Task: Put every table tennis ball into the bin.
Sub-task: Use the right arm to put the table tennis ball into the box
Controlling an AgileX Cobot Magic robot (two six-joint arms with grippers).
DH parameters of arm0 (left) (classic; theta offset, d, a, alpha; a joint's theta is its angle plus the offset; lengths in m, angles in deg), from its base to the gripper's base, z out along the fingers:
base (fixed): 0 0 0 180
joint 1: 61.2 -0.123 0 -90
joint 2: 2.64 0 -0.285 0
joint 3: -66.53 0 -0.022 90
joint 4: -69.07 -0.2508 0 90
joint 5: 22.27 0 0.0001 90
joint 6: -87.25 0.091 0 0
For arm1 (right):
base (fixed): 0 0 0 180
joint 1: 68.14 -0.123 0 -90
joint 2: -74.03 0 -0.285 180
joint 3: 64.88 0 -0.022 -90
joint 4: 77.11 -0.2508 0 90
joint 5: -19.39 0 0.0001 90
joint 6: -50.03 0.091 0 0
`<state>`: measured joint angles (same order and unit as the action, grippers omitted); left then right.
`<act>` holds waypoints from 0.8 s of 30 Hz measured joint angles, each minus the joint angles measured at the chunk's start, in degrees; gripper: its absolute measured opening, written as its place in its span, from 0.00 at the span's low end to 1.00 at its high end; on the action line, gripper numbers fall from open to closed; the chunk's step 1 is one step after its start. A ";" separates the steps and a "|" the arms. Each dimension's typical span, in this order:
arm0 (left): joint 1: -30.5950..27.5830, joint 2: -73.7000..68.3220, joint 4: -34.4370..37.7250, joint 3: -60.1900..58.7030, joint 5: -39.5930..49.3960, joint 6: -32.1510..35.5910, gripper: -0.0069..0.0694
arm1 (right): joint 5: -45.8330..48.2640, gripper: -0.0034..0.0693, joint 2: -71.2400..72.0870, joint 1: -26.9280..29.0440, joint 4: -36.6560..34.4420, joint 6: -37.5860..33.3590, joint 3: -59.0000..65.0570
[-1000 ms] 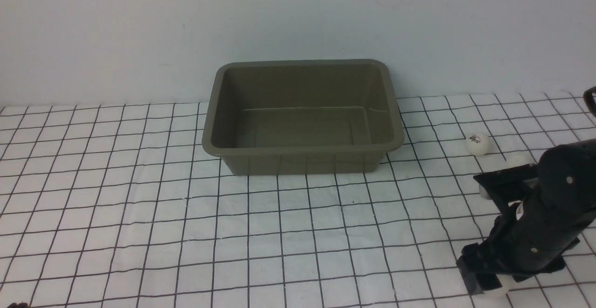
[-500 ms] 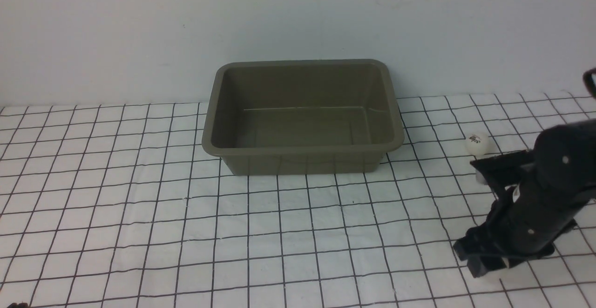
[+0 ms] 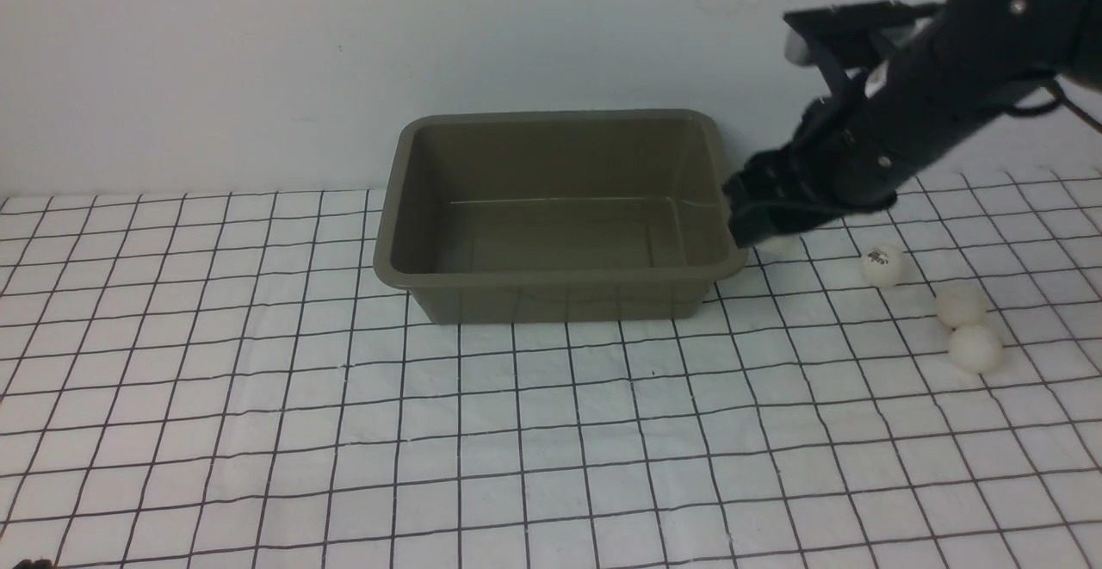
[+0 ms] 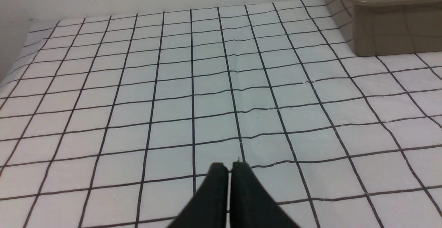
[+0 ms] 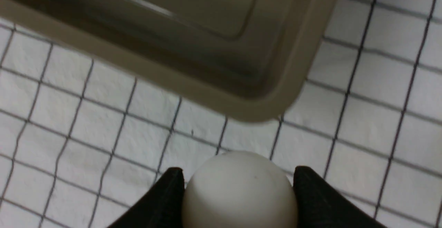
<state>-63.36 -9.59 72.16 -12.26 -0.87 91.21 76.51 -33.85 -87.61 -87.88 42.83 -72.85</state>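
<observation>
a: anything in the bin (image 3: 560,276) yet?
b: nothing visible — it looks empty; the right gripper (image 3: 758,225) has its jaws part closed on one ball (image 5: 239,193), raised just outside the bin's right rim.
a: what's left?
b: that drop; then three on the table (image 3: 258,397) to the right — logo ball (image 3: 883,265), middle ball (image 3: 960,306), near ball (image 3: 975,349); left gripper (image 4: 229,167) is closed, empty.

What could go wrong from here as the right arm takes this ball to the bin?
1. The right gripper holds the ball over the table, just outside the bin corner. Releasing here would likely miss.
2. In the front view the gripper overlaps the bin's right rim and its clearance is unclear, so a low crossing may clip and shove the bin.
3. The bin is empty, so a ball dropped from high up may bounce out.
</observation>
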 joint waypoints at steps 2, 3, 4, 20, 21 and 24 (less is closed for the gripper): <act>0.00 0.00 0.00 0.00 0.00 0.00 0.08 | 0.25 0.54 -3.42 -0.77 -0.14 -0.06 -4.29; 0.00 0.00 0.00 0.00 0.00 0.00 0.08 | 0.48 0.54 -4.69 -0.89 -0.19 -0.06 -6.37; 0.00 0.00 0.00 0.00 0.00 0.00 0.08 | 0.83 0.54 -7.37 -1.31 -0.32 -0.06 -9.41; 0.00 0.00 0.00 0.00 0.00 0.00 0.08 | 4.55 0.66 -31.39 -2.43 -2.51 -4.51 -33.27; 0.00 0.00 0.00 0.00 0.00 0.00 0.08 | 4.71 0.67 -31.39 -2.43 -2.51 -4.68 -33.82; 0.00 0.00 0.00 0.00 0.00 0.00 0.08 | 6.31 0.69 -31.39 -2.43 -2.18 -5.02 -37.66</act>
<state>-63.36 -9.59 72.16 -12.26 -0.87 91.21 82.83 -65.24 -90.04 -90.05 37.80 -110.50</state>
